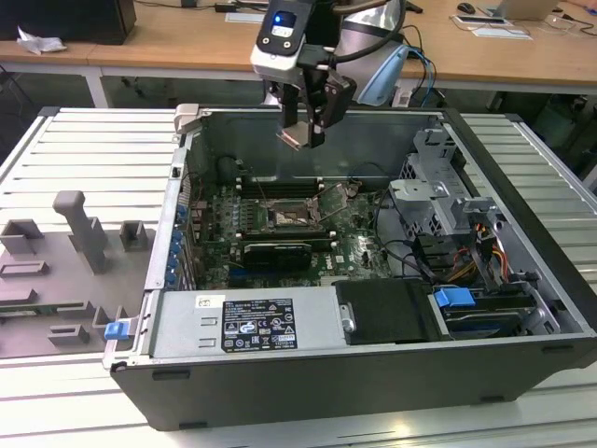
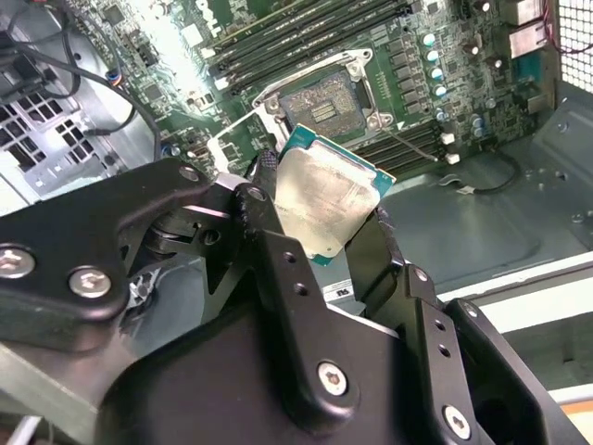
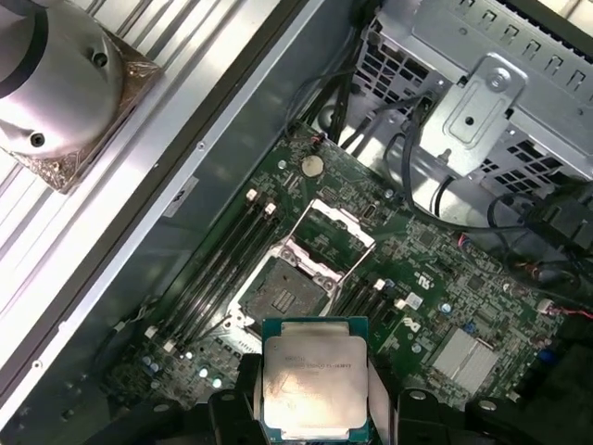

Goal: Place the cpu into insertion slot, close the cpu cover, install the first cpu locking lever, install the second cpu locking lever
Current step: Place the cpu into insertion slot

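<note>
My gripper hangs above the open computer case, shut on the cpu, a thin square chip with a pale metal face. Both wrist views show the cpu pinched by its edges between the black fingers. Below it on the green board lies the insertion slot, uncovered and bare. The cpu cover, a silvery frame, stands flipped open beside the slot. A thin metal lever sticks out next to the slot.
Long black memory slots flank the socket. A grey power supply box sits at the case's front, and a drive cage with cables is on the exterior view's right. Grey fixtures stand on the table at the exterior view's left.
</note>
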Robot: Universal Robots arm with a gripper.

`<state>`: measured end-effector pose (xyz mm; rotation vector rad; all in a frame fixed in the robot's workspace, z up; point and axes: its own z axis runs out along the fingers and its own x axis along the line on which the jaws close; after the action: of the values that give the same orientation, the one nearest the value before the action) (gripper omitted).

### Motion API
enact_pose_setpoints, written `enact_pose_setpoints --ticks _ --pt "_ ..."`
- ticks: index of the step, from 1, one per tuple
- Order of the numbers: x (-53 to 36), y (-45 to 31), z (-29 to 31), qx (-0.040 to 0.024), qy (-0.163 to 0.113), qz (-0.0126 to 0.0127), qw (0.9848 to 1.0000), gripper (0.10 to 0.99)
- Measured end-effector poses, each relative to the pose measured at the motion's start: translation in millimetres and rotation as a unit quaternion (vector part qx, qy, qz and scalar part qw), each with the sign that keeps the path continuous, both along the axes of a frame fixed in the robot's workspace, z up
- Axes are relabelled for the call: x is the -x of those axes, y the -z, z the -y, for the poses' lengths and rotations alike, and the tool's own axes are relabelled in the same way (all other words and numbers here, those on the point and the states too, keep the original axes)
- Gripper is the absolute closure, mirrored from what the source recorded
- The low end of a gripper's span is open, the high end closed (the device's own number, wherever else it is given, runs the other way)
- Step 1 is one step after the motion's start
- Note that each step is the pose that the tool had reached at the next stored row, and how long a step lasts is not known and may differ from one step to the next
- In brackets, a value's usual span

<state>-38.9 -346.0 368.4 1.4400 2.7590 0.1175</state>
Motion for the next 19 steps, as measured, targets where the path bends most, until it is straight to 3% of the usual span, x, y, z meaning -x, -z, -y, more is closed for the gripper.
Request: enact_pose_setpoints --ticks 12,19 --pt "0.0 0.6 0.0 0.0022 0.057 0.0 0.9984 0.545" --pt "0.0 1.0 0.0 0.0032 0.095 0.0 0.9955 0.545"
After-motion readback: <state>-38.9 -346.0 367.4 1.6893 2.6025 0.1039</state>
